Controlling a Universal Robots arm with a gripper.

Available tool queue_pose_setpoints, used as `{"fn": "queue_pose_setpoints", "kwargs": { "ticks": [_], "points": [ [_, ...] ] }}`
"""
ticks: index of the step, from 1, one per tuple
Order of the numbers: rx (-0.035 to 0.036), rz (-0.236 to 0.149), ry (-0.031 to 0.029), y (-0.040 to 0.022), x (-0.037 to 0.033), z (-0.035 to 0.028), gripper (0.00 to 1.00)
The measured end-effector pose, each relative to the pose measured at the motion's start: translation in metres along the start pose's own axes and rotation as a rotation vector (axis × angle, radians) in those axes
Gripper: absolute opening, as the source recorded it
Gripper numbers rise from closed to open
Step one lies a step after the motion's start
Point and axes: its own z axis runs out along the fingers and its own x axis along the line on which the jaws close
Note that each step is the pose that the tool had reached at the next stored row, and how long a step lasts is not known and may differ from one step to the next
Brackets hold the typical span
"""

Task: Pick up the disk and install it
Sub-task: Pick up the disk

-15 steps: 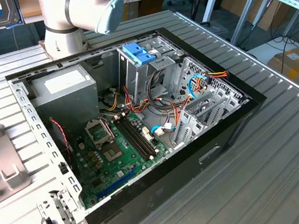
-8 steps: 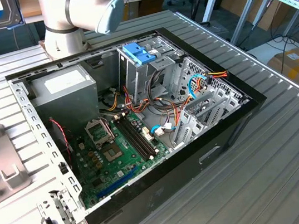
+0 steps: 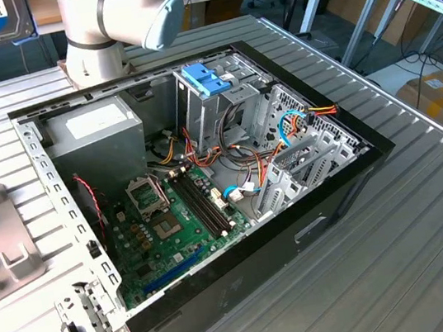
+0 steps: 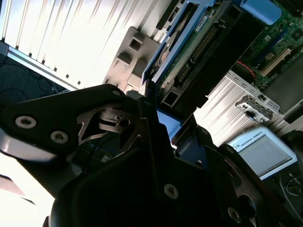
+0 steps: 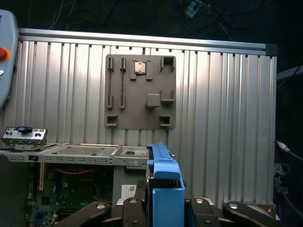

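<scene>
One ribbed aluminium table (image 3: 385,258) carries one open computer case (image 3: 244,263), lying on its side with the motherboard (image 3: 164,225) and a grey power supply (image 3: 96,139) exposed. The single robot arm (image 3: 124,13) stands on the table behind the case, and in the exterior view its grey elbow joint, capped pale blue, juts toward the exterior view's right.

One grey fixture plate (image 5: 140,92) lies flat on the table beside the case. The first wrist view looks straight down on it, and the exterior view catches its edge at the exterior view's left.

The end effector (image 5: 165,208) is closed on the one disk (image 5: 165,179), its dark fingers (image 5: 134,208) pressed to either side of the bright blue carrier. The disk is held above the table, over the case's edge near the plate. In the exterior view its label face fills the upper corner on the exterior view's left, and the second wrist view shows its underside and connector edge.

One paler blue bracket (image 3: 204,77) with two tabs sits in the case's drive cage. The second wrist view adds a teach pendant (image 4: 262,151).
</scene>
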Motion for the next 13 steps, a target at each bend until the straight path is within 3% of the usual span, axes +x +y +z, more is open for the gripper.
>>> {"fn": "queue_pose_setpoints", "kwargs": {
  "ticks": [13],
  "points": [
    [0.0, 0.0, -0.0005, -0.001, 0.0039, -0.0002, 0.37]
  ]
}}
